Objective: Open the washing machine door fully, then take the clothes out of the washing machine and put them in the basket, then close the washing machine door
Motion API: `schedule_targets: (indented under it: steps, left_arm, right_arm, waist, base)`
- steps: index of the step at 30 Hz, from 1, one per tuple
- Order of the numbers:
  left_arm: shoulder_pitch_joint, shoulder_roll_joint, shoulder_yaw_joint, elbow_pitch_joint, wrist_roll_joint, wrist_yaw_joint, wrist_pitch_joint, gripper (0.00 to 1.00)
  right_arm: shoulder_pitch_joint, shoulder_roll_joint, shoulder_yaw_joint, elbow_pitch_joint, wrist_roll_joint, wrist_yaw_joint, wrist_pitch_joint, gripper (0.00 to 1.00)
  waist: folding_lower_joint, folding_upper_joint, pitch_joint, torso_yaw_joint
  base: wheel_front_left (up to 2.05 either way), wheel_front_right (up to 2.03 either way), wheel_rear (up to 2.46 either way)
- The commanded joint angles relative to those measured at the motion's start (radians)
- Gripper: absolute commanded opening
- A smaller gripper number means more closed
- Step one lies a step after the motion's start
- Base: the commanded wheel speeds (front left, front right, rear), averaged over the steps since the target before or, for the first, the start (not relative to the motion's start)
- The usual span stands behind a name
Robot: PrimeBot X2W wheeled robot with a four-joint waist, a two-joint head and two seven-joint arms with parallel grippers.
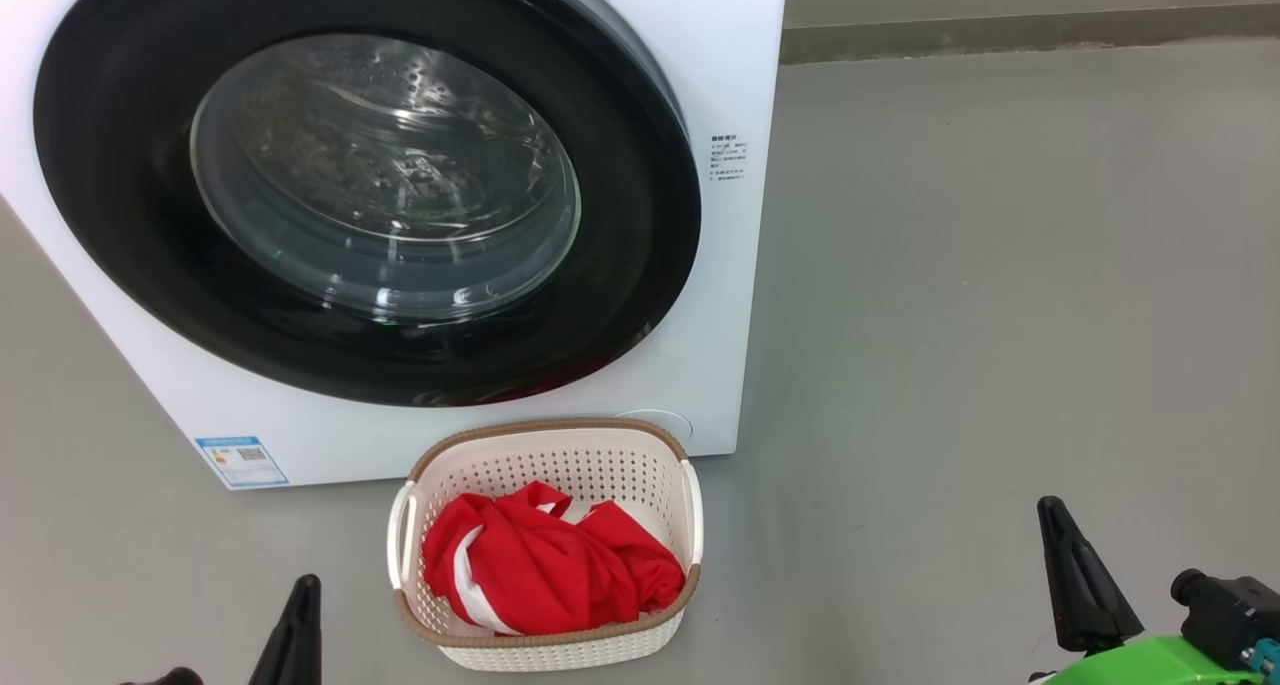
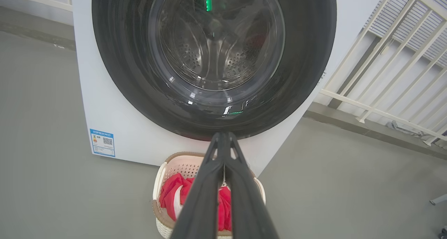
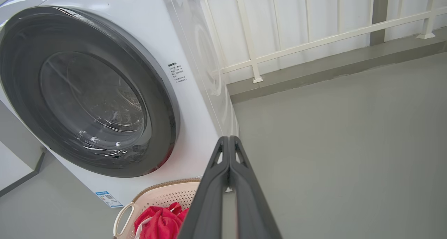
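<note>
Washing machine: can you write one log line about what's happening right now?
washing machine door: closed | clothes: in basket | left gripper: fingers shut, empty | right gripper: fingers shut, empty

the washing machine (image 1: pixel 735 295) is white with a blue label (image 1: pixel 241 461), its door (image 1: pixel 370 195) has a glossy black rim around clear glass, the basket (image 1: pixel 560 465) is cream-white, perforated in a dot pattern, with a brown woven-look rim, the clothes (image 1: pixel 545 565) are red with white, the floor (image 1: pixel 1000 315) plain grey.
</note>
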Motion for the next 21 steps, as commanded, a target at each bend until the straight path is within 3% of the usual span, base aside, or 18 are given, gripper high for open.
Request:
schedule_targets:
  steps: [1,21]
  left_arm:
    - [-0.045,0.008,0.016,-0.018,-0.026,-0.002,0.004,0.00]
    - [-0.073,0.002,0.026,-0.003,-0.253,-0.003,0.061,0.00]
  right_arm:
    - [-0.053,-0.014,0.002,-0.021,0.027,-0.001,0.004,0.00]
    - [-0.083,-0.022,0.003,-0.004,0.266,-0.001,0.060,0.00]
  waist:
    - [-0.0001,0.0000,0.000,0.000]
    - [-0.0001,0.0000,0.007,0.002]
  base:
    - [0.00,0.00,0.00]
    - [0.00,0.00,0.00]
